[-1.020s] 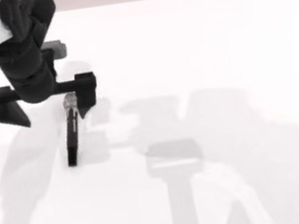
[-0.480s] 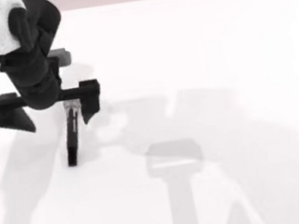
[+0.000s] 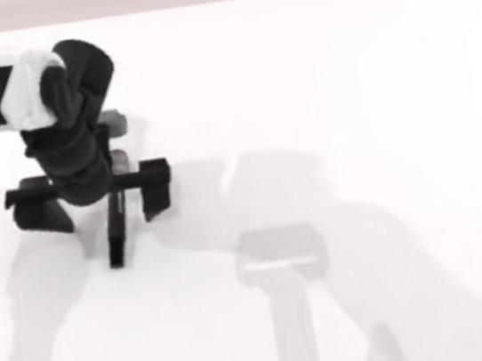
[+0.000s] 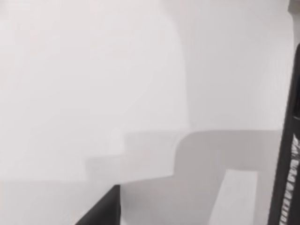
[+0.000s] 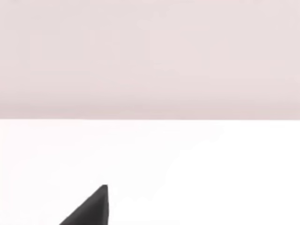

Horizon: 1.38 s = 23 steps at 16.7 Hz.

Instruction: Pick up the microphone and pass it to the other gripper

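Top view: the left gripper [image 3: 91, 201] is coming down and toward the near edge of the table [image 3: 344, 85], its wide-spread fingers now straddling the mic [image 3: 116, 223], where a moment ago they were hanging further back, over the head end. The mic is lying flat in the same spot as before, handle pointing out from under the gripper toward the near edge, head hidden beneath the wrist. Nothing is clamped yet; the jaws are standing well apart on either side of the handle, so I judge the pick-up is only being lined up and the hand-over is still far off. The right arm is not showing here at all, only its shadow.

Left wrist view: this is showing what the overhead cannot, namely bare tabletop and shadow between the fingers, with one dark finger [image 4: 101, 211] poking in at one edge and a dark strip along another edge, possibly the other finger or the mic; I cannot tell which.

Right wrist view: the right gripper is looking across empty table toward the back wall [image 5: 150, 56], one fingertip [image 5: 91, 208] alone in sight, so whether it is spread or closed I cannot tell; it is parked well away from the mic
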Available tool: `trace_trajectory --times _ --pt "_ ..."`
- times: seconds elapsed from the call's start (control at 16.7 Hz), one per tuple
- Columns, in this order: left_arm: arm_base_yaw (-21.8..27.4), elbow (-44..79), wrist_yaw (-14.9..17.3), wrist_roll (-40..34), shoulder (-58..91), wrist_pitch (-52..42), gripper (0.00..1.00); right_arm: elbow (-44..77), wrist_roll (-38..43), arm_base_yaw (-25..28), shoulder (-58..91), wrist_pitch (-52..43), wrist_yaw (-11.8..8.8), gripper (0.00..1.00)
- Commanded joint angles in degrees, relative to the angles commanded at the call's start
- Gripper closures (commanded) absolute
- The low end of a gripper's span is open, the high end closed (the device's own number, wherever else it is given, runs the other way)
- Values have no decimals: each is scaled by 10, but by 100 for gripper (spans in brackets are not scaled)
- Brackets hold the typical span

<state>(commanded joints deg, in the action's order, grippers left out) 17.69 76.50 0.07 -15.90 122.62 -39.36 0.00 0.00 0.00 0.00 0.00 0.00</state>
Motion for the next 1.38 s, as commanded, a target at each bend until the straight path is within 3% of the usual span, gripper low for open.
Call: trace_trajectory --times 0.18,0.96,1.38 --pt "0 0 0 0 0 0 0 0 0 0 0 0 0 0" --pt "0 0 0 0 0 0 98 0 0 0 0 0 0 0" --pt "0 0 0 0 0 0 100 0 0 0 0 0 0 0"
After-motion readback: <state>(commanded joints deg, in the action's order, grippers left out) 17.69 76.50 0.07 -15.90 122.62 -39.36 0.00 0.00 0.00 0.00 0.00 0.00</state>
